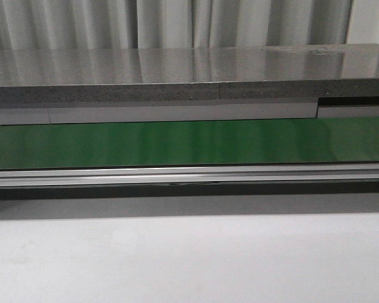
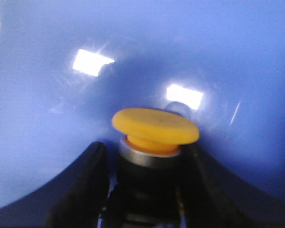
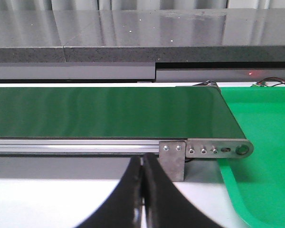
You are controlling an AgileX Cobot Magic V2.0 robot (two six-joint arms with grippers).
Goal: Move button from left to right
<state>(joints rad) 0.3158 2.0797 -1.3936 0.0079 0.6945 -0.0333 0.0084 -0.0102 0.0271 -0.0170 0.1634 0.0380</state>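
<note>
In the left wrist view we see the button (image 2: pixel 154 142) sitting between the dark fingers (image 2: pixel 83 185) of the left gripper (image 2: pixel 149 190). Its round yellow-orange cap faces away from the camera, above a silvery collar and a black body. The fingers stand close on either side of that body and are closing but not yet clamped on it. Behind the button there is only a glossy blue surface (image 2: pixel 47 95) with bright rectangular reflections — we cannot tell what it is.

In the right wrist view the right gripper (image 3: pixel 143 190) has its two black fingers pressed together with nothing between them. It hovers over the pale tabletop (image 3: pixel 47 199), just in front of the aluminium side rail (image 3: pixel 76 145) of the green conveyor belt (image 3: pixel 104 111). The belt ends at a roller bracket (image 3: pixel 221 149), and a green tray (image 3: pixel 261 156) lies beside and below that end.

The front view shows the same green belt (image 1: pixel 177 142) running across the picture, its rail in front, a grey stone-like ledge (image 1: pixel 177 82) behind, and a pleated curtain (image 1: pixel 177 22) at the back — neither arm nor the button appears there.
</note>
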